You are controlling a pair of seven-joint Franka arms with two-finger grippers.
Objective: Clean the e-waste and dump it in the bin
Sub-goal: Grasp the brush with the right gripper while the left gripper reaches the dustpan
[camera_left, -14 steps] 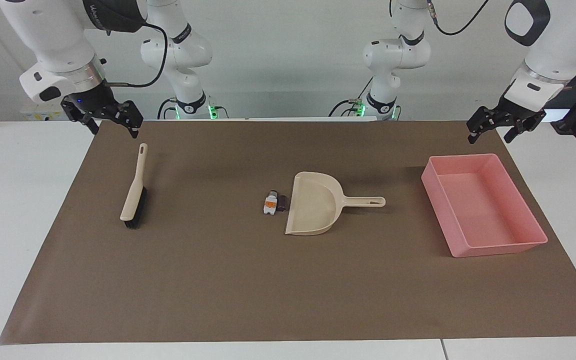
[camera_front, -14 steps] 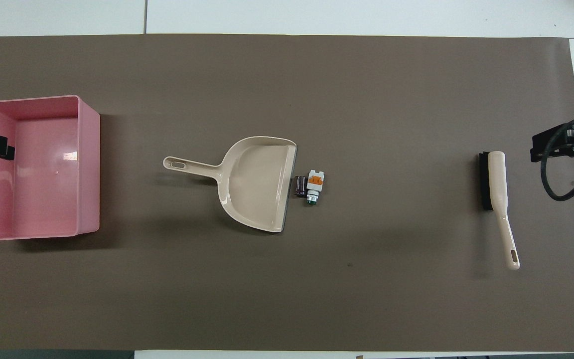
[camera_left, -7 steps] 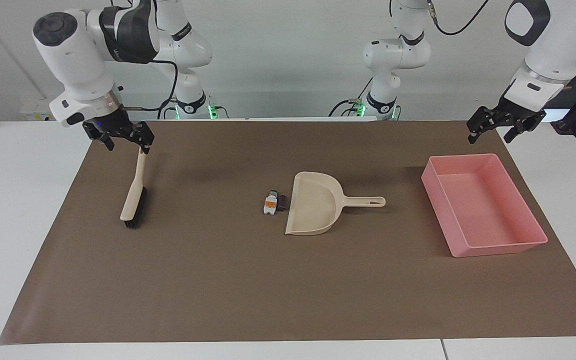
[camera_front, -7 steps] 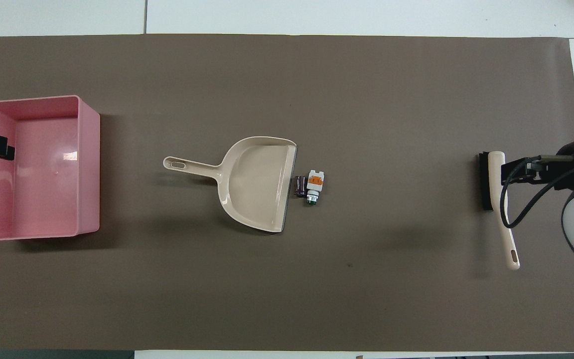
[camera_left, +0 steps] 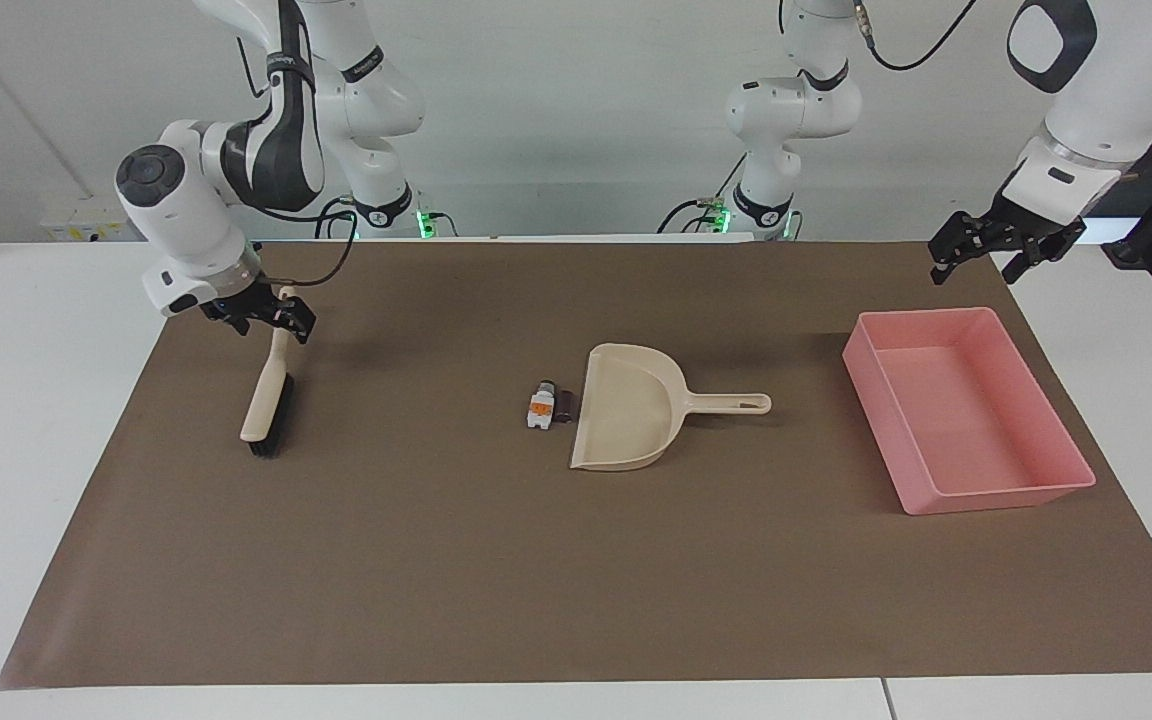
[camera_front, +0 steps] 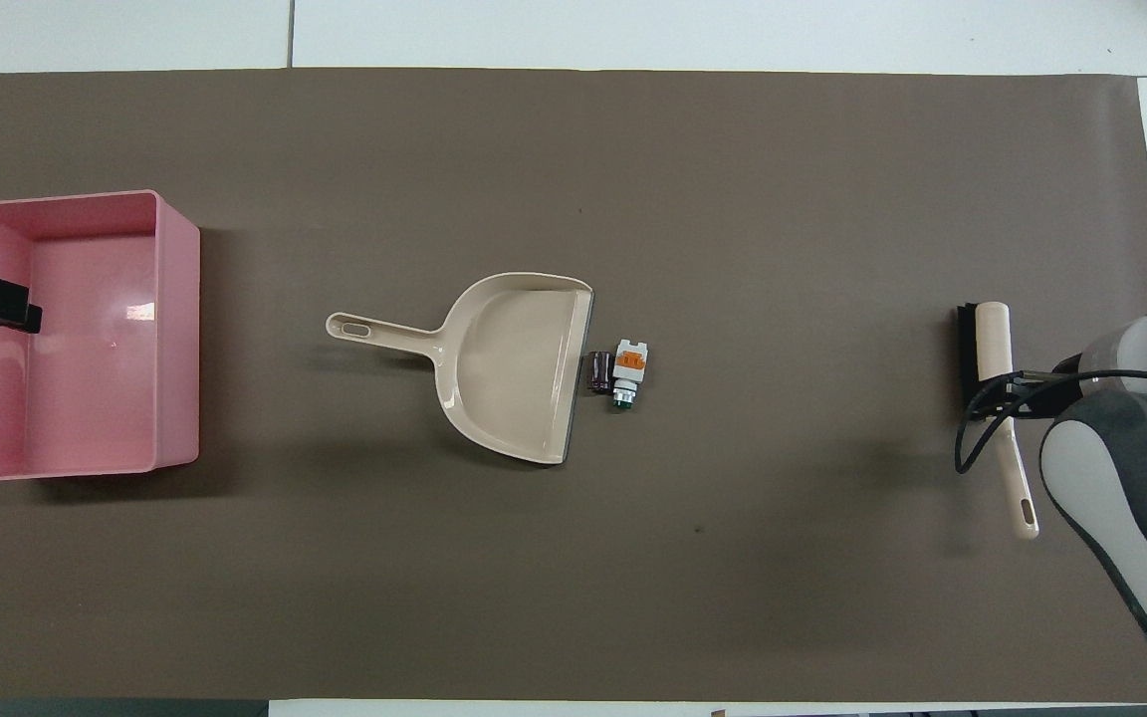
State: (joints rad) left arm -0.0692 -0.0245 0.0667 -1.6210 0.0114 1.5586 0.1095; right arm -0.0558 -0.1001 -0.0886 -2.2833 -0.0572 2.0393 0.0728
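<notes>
The right tool (camera_left: 273, 322) is over the handle of the brush (camera_left: 267, 392), which lies on the brown mat (camera_left: 576, 560) toward the right arm's end of the surface, bristles against the mat; the tool's fingers stand spread and it is not clear whether they touch the handle. In the overhead view the right arm's wrist and cable cover the middle of the brush (camera_front: 994, 398), so any contact would be hidden there. The left tool (camera_left: 1001, 247) hangs released in the air over the mat's edge at the left arm's end, just beside the bin (camera_left: 1066, 478) on its robot-ward side, and this arm waits. The bin is a pink rectangular tray with low straight walls, resting flat on the mat. The e-waste (camera_left: 549, 404) sits near the middle of the mat: a white piece (camera_front: 630, 370) with an orange patch and a dark block (camera_front: 597, 372) touching one another, the dark block right at the open lip of the beige dustpan (camera_left: 626, 420). The dustpan lies flat with its handle pointing toward the bin, well apart from it.
</notes>
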